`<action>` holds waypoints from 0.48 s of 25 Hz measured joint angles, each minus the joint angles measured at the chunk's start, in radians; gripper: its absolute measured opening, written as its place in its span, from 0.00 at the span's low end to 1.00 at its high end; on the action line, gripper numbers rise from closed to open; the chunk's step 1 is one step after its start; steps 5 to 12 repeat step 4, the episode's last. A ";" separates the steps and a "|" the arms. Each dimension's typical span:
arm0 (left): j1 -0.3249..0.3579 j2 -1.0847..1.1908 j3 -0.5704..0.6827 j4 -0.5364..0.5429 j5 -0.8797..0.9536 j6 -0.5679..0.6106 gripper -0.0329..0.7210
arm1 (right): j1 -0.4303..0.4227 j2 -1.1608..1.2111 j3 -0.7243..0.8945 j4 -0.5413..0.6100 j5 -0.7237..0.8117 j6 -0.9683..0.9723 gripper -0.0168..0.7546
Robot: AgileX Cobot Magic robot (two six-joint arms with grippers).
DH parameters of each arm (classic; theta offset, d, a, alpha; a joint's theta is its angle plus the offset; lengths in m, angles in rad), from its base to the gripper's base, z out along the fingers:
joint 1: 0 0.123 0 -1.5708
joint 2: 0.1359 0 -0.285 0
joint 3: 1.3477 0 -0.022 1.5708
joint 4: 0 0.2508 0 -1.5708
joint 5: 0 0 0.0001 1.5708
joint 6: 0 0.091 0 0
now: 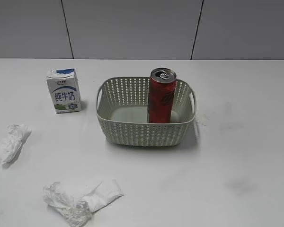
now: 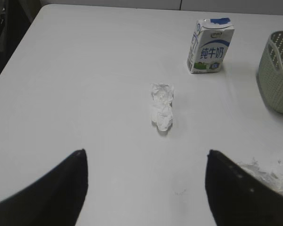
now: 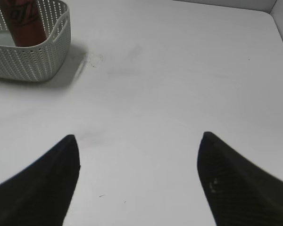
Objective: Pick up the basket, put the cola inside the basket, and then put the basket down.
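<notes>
The pale sage-green basket (image 1: 146, 130) stands on the white table in the middle of the exterior view. The red cola can (image 1: 161, 97) stands upright inside it, toward its right side. The basket's edge shows at the right of the left wrist view (image 2: 276, 75) and at the top left of the right wrist view (image 3: 35, 59), with the cola (image 3: 22, 21) inside. My left gripper (image 2: 146, 157) is open and empty over bare table. My right gripper (image 3: 139, 141) is open and empty, well right of the basket. Neither gripper shows in the exterior view.
A white-and-blue milk carton (image 1: 64, 91) stands left of the basket; it also shows in the left wrist view (image 2: 210, 45). Crumpled white tissues lie at the left (image 1: 12, 142) and front left (image 1: 80, 198); one lies ahead of the left gripper (image 2: 162, 106).
</notes>
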 joint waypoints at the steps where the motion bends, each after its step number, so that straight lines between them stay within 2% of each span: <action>1: 0.000 -0.001 0.000 0.000 0.001 0.000 0.82 | 0.000 0.000 0.000 0.000 0.000 0.000 0.79; 12: 0.000 -0.001 0.000 0.000 0.002 -0.001 0.81 | 0.000 -0.001 0.000 0.000 0.000 0.000 0.79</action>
